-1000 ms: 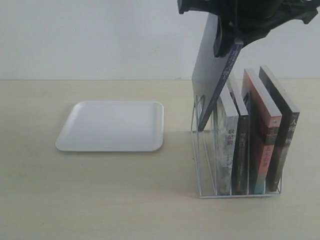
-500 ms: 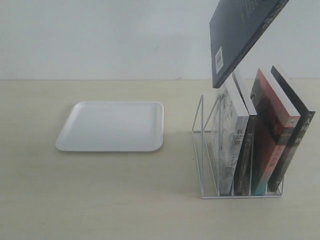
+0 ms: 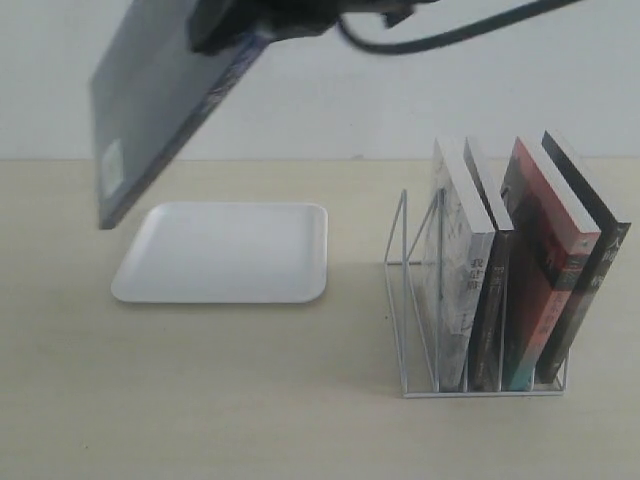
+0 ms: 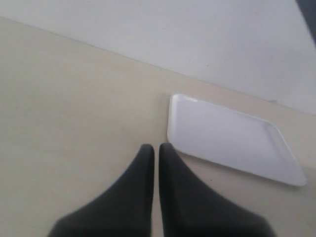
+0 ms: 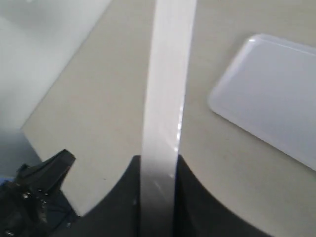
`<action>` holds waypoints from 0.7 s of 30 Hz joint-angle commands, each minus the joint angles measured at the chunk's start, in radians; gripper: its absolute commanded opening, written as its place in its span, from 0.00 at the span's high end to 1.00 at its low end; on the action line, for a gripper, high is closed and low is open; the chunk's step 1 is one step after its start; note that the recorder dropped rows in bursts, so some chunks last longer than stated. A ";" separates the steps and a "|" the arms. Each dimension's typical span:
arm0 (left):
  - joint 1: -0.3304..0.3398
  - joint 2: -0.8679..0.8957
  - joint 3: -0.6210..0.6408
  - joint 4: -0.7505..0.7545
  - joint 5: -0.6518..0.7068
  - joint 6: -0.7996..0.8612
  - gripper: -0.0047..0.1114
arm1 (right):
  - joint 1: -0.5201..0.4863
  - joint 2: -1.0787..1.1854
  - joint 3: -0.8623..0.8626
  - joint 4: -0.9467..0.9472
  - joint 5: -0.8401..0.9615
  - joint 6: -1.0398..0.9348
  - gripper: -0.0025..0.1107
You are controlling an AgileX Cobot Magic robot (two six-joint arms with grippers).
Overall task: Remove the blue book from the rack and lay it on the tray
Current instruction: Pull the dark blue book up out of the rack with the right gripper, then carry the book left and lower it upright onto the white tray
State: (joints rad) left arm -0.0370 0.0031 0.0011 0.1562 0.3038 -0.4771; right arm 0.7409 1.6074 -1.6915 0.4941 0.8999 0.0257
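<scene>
The blue book [image 3: 150,110] hangs tilted in the air at the upper left, above the left end of the white tray [image 3: 225,252]. My right gripper [image 3: 225,25] is shut on the book's top edge, having reached across from the right. In the right wrist view the book's pale page edge [image 5: 165,98] runs between the two dark fingers [image 5: 131,197], with the tray [image 5: 271,94] below to one side. My left gripper [image 4: 156,148] is shut and empty, hovering over the table near a corner of the tray [image 4: 232,138]. The white wire rack [image 3: 420,300] stands at the right.
Several books [image 3: 530,270] remain upright in the rack's right-hand slots; its left slots stand empty. A black cable [image 3: 450,35] trails from the arm across the top. The pale wall runs behind the beige table [image 3: 200,400].
The right gripper has carried the blue book up out of the rack and far to the left, from over the rack to above the tray's left end. The remaining books lean slightly differently.
</scene>
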 commanded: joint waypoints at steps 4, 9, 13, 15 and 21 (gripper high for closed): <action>0.001 -0.003 -0.001 0.000 -0.011 0.001 0.92 | 0.114 0.167 -0.116 -0.321 -0.057 0.206 0.98; 0.001 -0.003 -0.001 0.000 -0.011 0.001 0.92 | 0.149 0.281 -0.395 -0.824 0.251 0.399 0.98; 0.001 -0.003 -0.001 0.000 -0.011 0.001 0.92 | 0.149 0.408 -0.571 -0.884 0.321 0.336 0.98; 0.001 -0.003 -0.001 0.000 -0.011 0.001 0.92 | 0.149 0.443 -0.599 -0.891 0.321 0.296 0.98; 0.001 -0.003 -0.001 0.000 -0.011 0.001 0.92 | 0.149 0.543 -0.634 -0.947 0.321 0.247 0.98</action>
State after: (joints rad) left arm -0.0370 0.0031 0.0011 0.1562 0.3038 -0.4771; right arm 0.8868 2.1306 -2.3037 -0.3978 1.2363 0.2971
